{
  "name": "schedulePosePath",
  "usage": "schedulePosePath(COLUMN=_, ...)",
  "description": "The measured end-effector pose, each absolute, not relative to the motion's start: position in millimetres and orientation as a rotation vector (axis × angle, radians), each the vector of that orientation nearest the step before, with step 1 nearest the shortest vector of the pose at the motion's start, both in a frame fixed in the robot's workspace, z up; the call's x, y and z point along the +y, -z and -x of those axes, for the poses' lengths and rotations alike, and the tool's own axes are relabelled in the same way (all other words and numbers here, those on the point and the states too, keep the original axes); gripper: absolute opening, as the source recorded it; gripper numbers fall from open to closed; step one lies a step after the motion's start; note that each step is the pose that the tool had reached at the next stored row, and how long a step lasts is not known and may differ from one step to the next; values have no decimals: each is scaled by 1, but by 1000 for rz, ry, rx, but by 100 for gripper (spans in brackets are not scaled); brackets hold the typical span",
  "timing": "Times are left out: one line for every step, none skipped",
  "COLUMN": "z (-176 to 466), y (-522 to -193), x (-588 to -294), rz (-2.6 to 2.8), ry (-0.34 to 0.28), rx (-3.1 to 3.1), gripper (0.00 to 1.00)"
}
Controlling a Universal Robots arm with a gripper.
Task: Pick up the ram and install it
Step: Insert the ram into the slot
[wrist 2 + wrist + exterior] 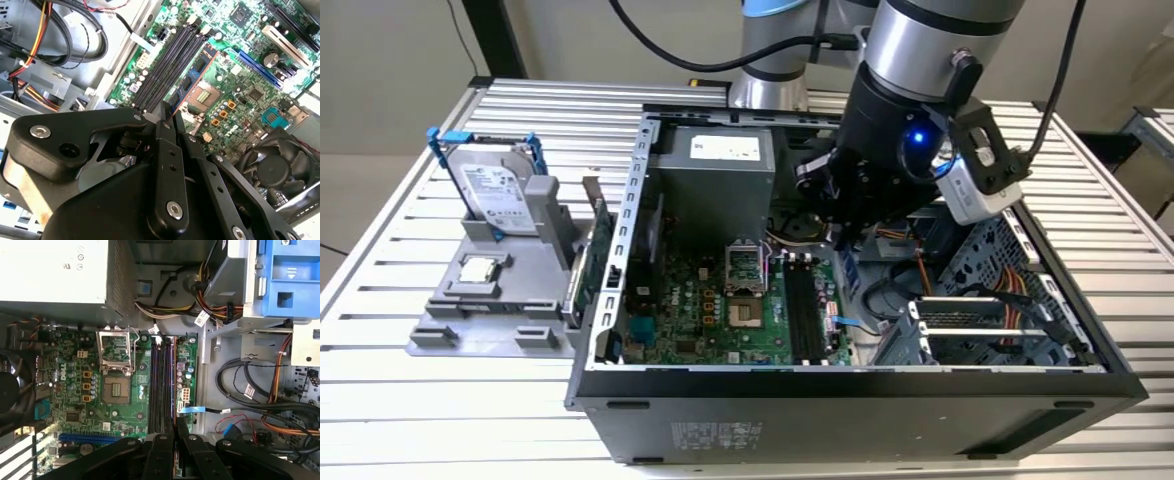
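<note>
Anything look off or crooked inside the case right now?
Nothing spilled or damaged. The gripper holds the ram on edge, running along the memory slots, not askew. One oddity is the CPU socket, which stands open with its frame flipped up.

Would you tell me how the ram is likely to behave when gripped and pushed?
The ram is a thin board, so it is probably stiff and light. Its exposed chips suggest it is fragile. Pinched between the narrow fingers, it may tilt.
</note>
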State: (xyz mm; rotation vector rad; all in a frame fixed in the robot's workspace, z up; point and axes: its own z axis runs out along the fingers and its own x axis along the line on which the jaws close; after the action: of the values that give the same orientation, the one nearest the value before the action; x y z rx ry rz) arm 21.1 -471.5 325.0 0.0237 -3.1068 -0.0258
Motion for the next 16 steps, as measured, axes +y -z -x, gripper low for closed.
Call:
schedulePosePath(z=-21, y=-325, x=-472, rz=-24, ry=24, rx=-3107, gripper=0)
schedulePosePath(z=-21, y=-325, x=-472, rz=-24, ry=23, rx=-3107, gripper=0)
schedulePosePath(z=-21, y=-325, x=-472, rz=-24, ry=23, rx=-3107, gripper=0)
schedulePosePath(z=-21, y=-325, x=-472, rz=-24, ry=23, rx=-3107, gripper=0)
schedulePosePath(z=-21, y=-325, x=-472, rz=-24, ry=23, rx=-3107, gripper=0)
schedulePosePath(z=-21, y=-325, x=-472, rz=-24, ry=23, rx=-3107, gripper=0)
schedulePosePath(z=-21, y=-324, x=-471, rz=-24, ry=23, rx=-3107, gripper=0)
schedulePosePath(z=-21, y=-324, x=-471, rz=-23, ry=23, rx=-3107, gripper=0)
schedulePosePath(z=-21, y=-324, x=-472, rz=-23, ry=23, rx=-3107, gripper=0)
schedulePosePath(z=-20, y=-323, x=-471, rz=-23, ry=23, rx=-3107, gripper=0)
schedulePosePath(z=-20, y=-323, x=-471, rz=-23, ry=23, rx=-3107, gripper=0)
schedulePosePath(z=-20, y=-322, x=-472, rz=-23, ry=23, rx=-3107, gripper=0)
schedulePosePath(z=-20, y=-322, x=-472, rz=-22, ry=23, rx=-3107, gripper=0)
schedulePosePath(z=-20, y=-321, x=-472, rz=-21, ry=23, rx=-3107, gripper=0)
schedulePosePath(z=-20, y=-320, x=-472, rz=-20, ry=23, rx=-3107, gripper=0)
schedulePosePath(z=-20, y=-319, x=-472, rz=-19, ry=23, rx=-3107, gripper=0)
